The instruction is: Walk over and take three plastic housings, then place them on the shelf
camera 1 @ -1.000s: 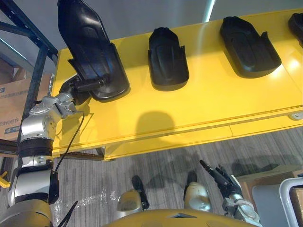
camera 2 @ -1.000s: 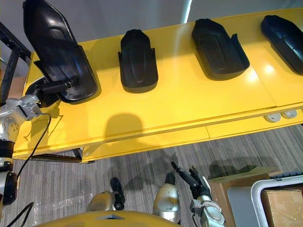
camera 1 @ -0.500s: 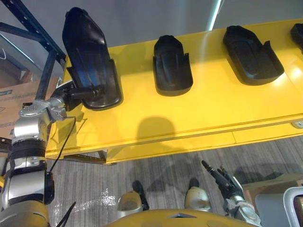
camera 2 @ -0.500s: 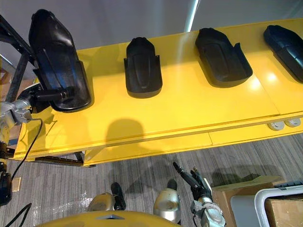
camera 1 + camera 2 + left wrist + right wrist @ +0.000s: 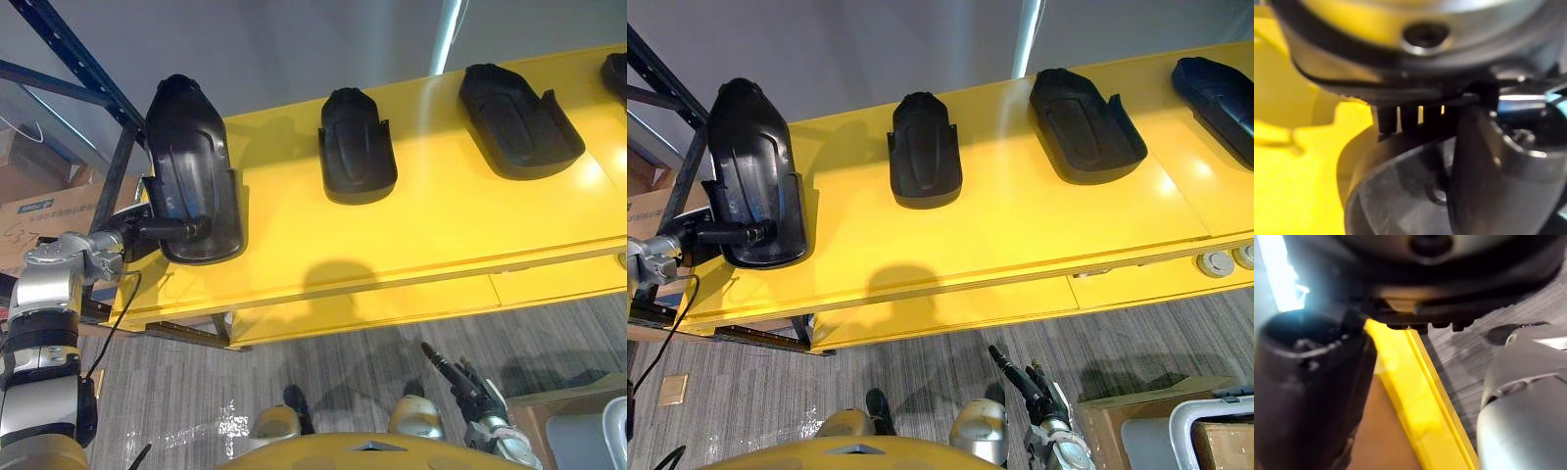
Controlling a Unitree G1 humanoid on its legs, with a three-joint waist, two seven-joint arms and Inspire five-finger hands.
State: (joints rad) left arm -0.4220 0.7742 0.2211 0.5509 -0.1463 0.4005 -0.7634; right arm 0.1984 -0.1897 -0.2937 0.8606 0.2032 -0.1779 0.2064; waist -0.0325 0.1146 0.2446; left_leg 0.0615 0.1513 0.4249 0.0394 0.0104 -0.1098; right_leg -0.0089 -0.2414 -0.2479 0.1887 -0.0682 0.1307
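The left hand [image 5: 145,233] pinches the near rim of one black housing [image 5: 191,166], held tilted over the left end of the counter [image 5: 441,230]. A second housing [image 5: 357,147] and a third housing [image 5: 514,108] lie to its right. The right hand [image 5: 472,389] hangs low with straight fingers. The housing is judged light, stiff and glossy, so it is best gripped by the rim wall.

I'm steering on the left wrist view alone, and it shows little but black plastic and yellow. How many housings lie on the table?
Observer: Three lie on the yellow table: a middle housing, a right housing and a far-right housing that is cut off at the picture's edge.
Operator: Is the shelf close to my load?
Observer: A blue shelf frame stands just left of the held housing, which the left robot hand grips by its lower end.
Operator: Is my other side free?
Observer: The right robot hand hangs low with straight fingers and holds nothing.
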